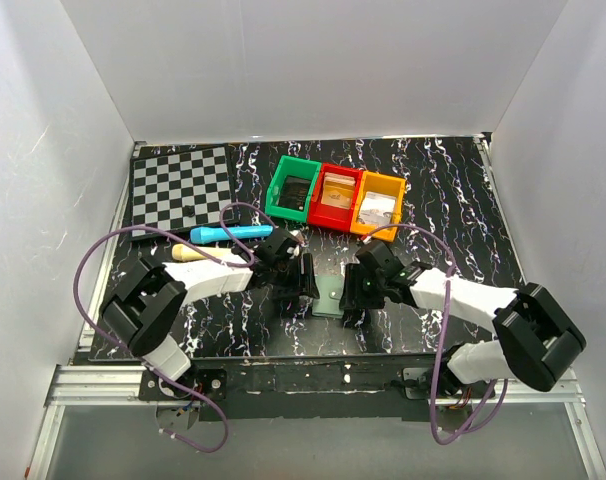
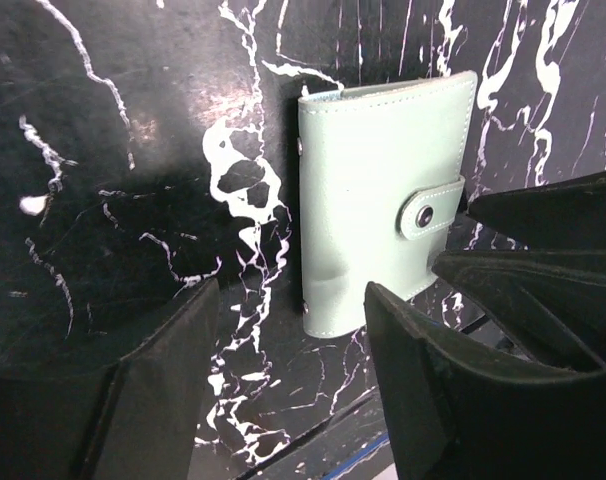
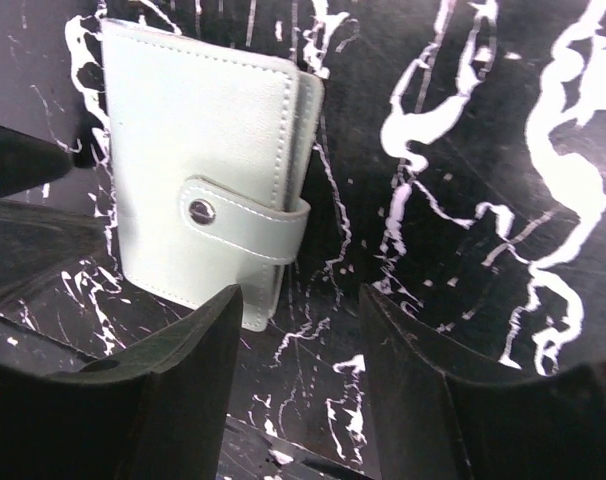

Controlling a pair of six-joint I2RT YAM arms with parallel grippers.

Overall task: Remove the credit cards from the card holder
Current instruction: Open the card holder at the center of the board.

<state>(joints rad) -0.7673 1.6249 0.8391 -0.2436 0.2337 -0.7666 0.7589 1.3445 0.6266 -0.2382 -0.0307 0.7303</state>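
Right, grey-green bifold card holder (image 1: 330, 297): small, flat and leather-look. It lies shut, strap side up, on the black white-veined table (image 1: 453, 200), close to the middle of the near edge.
Snap tab (image 2: 430, 210): the strap wraps round the opening side and its stud looks pressed home, so nothing comes out until that pops.
Cards: no credit cards in sight, presumably tucked inside the closed covers.
Left end effector (image 1: 301, 280): black fingers spread wide with the holder just ahead of them. It sits low at the holder's spine side and grips nothing.
Right end effector (image 1: 360, 290): also wide and empty, low at the strap side, with the tab just ahead of its fingers.
Why they flank it: my read is that one side is placed to pin the cover while the other works the strap loose.
Contact: I can make out none yet.
Progress: barely begun, since the holder has to be opened first.
Far edge: green plastic bin (image 1: 281, 210), red plastic bin (image 1: 326, 220) and orange plastic bin (image 1: 367, 232) stand in a row, well apart from the action.
Far left corner: a black-and-white chequered board (image 1: 180, 190) lies flat.
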